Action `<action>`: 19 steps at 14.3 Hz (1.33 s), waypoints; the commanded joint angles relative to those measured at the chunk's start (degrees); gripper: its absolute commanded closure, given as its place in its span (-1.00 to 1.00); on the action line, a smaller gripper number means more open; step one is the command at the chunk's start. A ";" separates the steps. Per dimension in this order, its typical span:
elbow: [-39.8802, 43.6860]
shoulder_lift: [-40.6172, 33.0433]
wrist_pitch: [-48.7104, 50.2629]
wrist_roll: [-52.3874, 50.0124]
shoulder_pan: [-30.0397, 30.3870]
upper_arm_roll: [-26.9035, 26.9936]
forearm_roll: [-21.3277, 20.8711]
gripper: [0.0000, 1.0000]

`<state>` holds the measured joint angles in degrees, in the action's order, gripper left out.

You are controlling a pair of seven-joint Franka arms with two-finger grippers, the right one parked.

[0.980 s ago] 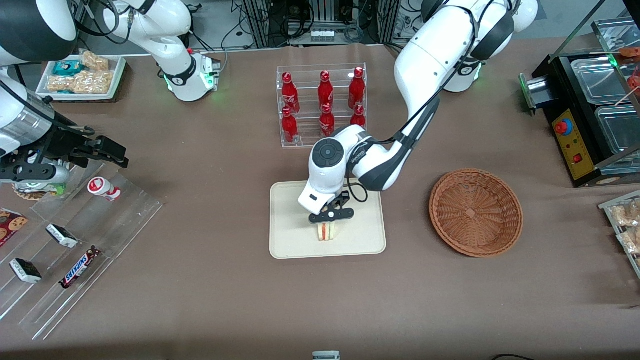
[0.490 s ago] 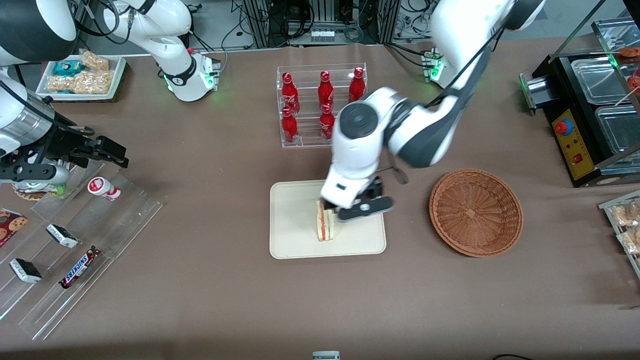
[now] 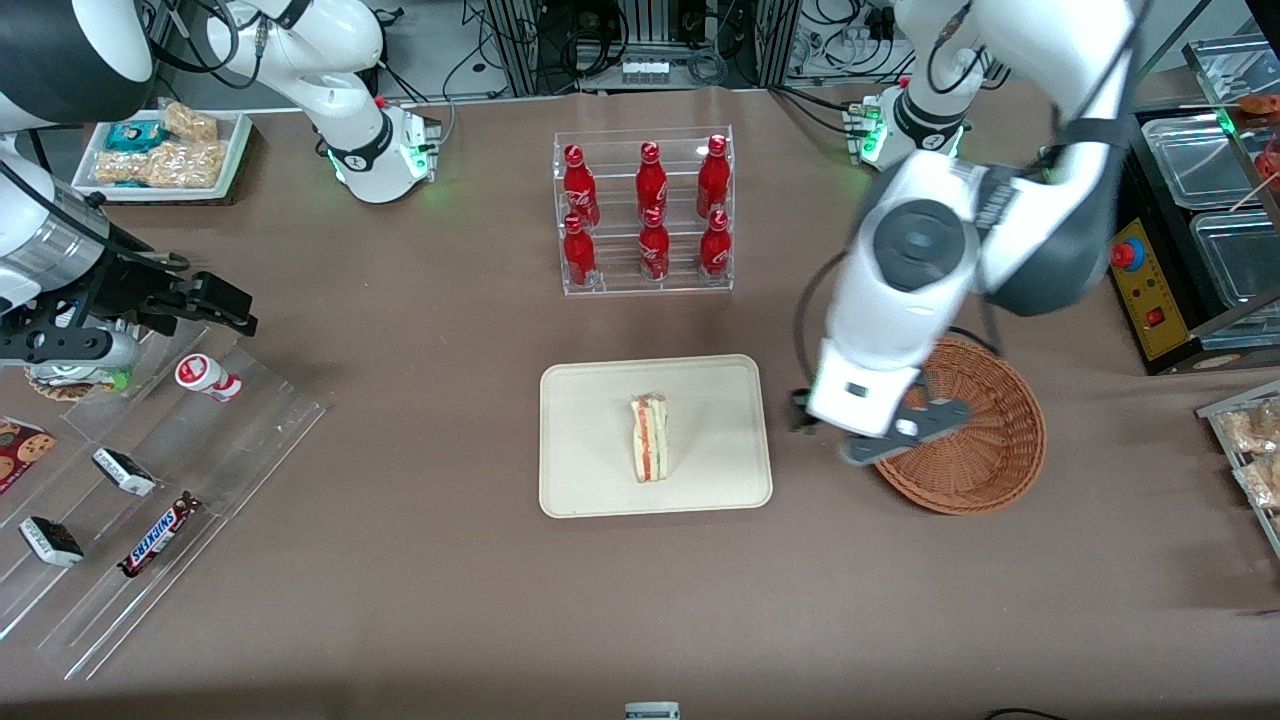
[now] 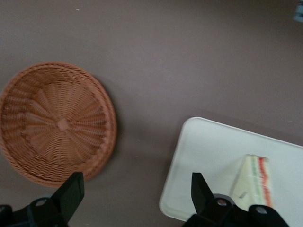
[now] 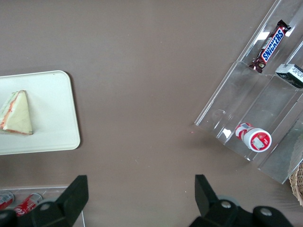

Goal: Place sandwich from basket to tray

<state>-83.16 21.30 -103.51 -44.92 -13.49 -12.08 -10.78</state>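
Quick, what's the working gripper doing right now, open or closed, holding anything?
Gripper: open and empty, raised above the table between the tray and the basket; the sandwich lies on the tray.

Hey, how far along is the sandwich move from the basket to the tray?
Looks essentially done. The sandwich lies on the tray, and the basket holds nothing. In hand: nothing; the end effector is open and empty, hanging over the basket's rim on the edge nearest the tray, clear of the sandwich. Left to do: at most parking the arm.
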 commanded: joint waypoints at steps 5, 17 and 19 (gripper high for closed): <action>-10.53 -11.88 5.50 21.08 12.68 -0.49 5.32 -1.00; -7.38 -21.56 9.99 51.85 4.00 18.93 11.29 -1.00; -6.67 -21.04 10.00 54.58 4.43 18.93 11.65 -1.00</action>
<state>-91.28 -0.39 -93.91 6.74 -8.48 5.77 -0.36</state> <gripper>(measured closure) 0.000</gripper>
